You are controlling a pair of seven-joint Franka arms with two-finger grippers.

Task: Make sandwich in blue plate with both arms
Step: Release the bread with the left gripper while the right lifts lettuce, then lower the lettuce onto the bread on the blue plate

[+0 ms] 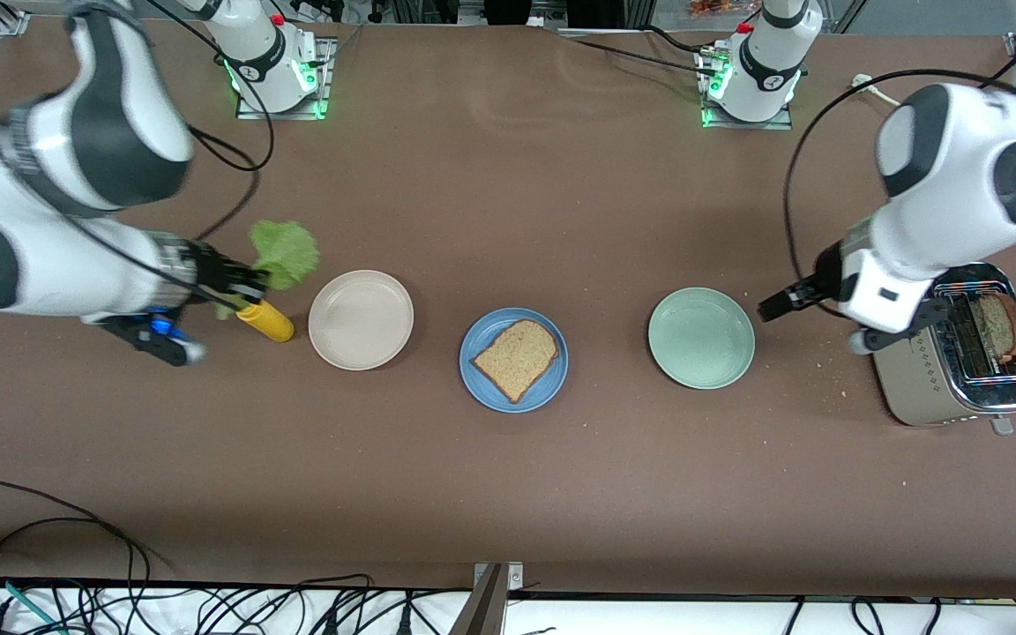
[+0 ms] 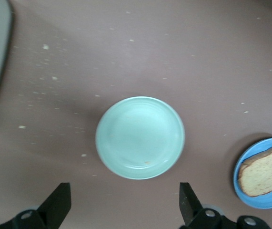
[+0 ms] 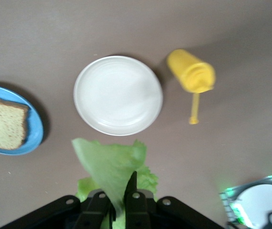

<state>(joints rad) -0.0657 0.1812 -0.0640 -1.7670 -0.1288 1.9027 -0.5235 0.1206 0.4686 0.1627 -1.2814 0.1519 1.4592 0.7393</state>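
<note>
1. My right gripper (image 1: 248,284) sat at the middle left of the front frame, clamped tight on the lettuce leaf (image 1: 286,253). In the right wrist view the leaf (image 3: 113,167) stuck up from between the pinched fingers, so no doubt about what I had hold of. It hung over the table right by the yellow mustard bottle (image 1: 265,320).
2. My left gripper (image 1: 781,302) was at the middle right of the frame, jaws spread as wide as they go, holding nothing. In the left wrist view both fingers (image 2: 58,204) framed bare table with the pale green plate (image 2: 140,137) straight ahead.
3. The blue plate (image 1: 484,385) was dead centre of the front frame, between the beige plate (image 1: 361,319) and the pale green one. One slice of toast (image 1: 517,357) already lay on it, turned diagonally with its rounded end toward the upper right.
4. The bit that mattered, as I read it: the blue plate lay toward frame right of my lettuce hand, with the beige plate in the way, so the leaf would have to travel over that one to land on the toast. The right arm had the lettuce, so that was its job.
5. The toaster (image 1: 958,379) sat at the far right edge with a second slice (image 1: 999,324) poking out of a slot, just beside my empty left gripper. That looked like the left arm's next pickup.
</note>
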